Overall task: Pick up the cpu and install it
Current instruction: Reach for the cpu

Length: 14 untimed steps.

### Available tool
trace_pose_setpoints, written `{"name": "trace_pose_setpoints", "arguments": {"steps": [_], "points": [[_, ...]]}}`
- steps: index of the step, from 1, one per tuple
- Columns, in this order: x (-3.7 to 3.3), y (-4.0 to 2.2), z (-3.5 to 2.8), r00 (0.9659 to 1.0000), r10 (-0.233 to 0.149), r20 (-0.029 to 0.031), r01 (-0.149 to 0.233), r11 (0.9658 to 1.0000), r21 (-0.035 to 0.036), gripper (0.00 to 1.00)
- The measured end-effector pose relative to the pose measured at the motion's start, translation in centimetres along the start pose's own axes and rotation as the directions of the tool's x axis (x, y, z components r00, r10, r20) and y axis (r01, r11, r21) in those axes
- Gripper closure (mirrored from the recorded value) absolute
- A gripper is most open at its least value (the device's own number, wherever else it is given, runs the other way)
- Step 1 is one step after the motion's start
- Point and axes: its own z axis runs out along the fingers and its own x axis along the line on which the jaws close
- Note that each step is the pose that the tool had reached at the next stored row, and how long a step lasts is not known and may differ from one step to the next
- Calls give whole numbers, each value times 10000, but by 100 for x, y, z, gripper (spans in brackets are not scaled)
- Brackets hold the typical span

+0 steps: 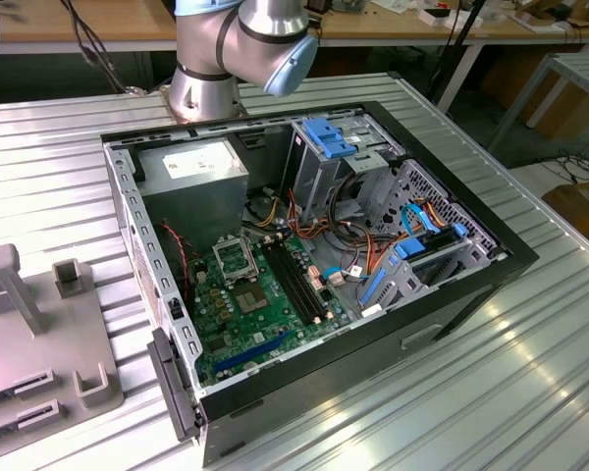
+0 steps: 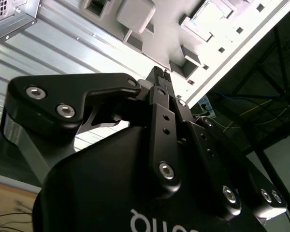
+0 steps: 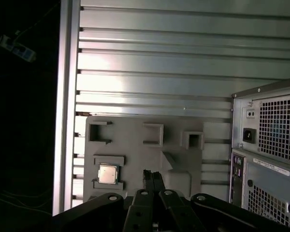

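The cpu (image 3: 107,174), a small square chip with a shiny silver top, lies flat in a recessed holder on the grey fixture plate (image 3: 135,152). My gripper (image 3: 153,175) hangs well above that plate with its black fingers pressed together and nothing between them. Its tips sit over the plate's middle, a short way off the cpu. In the second wrist view the gripper (image 2: 159,72) points at the same plate (image 2: 159,29) from high up. In the exterior view the green motherboard (image 1: 265,319) lies inside the open case, with the grey square socket (image 1: 238,258) near its back.
The open computer case (image 1: 510,250) stands on the ribbed metal table (image 1: 530,383). Its rear panel (image 3: 270,145) is beside the fixture plate (image 1: 39,334), which carries upright posts and brackets. Drive cages, cables and a power supply crowd the case. The table edge (image 3: 67,96) runs close by the plate, on the side away from the case.
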Motion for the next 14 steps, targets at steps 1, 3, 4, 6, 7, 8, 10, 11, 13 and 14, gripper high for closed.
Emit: {"name": "trace_pose_setpoints", "arguments": {"steps": [1,3,4,6,7,8,10,11,13,14], "points": [[31,-2,2,10000,1,-1,-1,10000,0,89],[194,-30,15,10000,0,0,0,10000,0,89],[236,-38,19,10000,1,0,-1,10000,0,89],[337,-46,29,10000,0,-1,0,10000,0,89],[377,-48,33,10000,0,-1,0,10000,-1,89],[452,-54,40,10000,0,-2,0,10000,0,89],[532,-62,49,10000,1,-4,-1,10000,-1,89],[558,-65,51,10000,1,-9,-1,10000,0,89],[578,-66,53,10000,1,-15,-1,10000,0,89],[578,-66,53,10000,0,-15,0,10000,-1,89]]}}
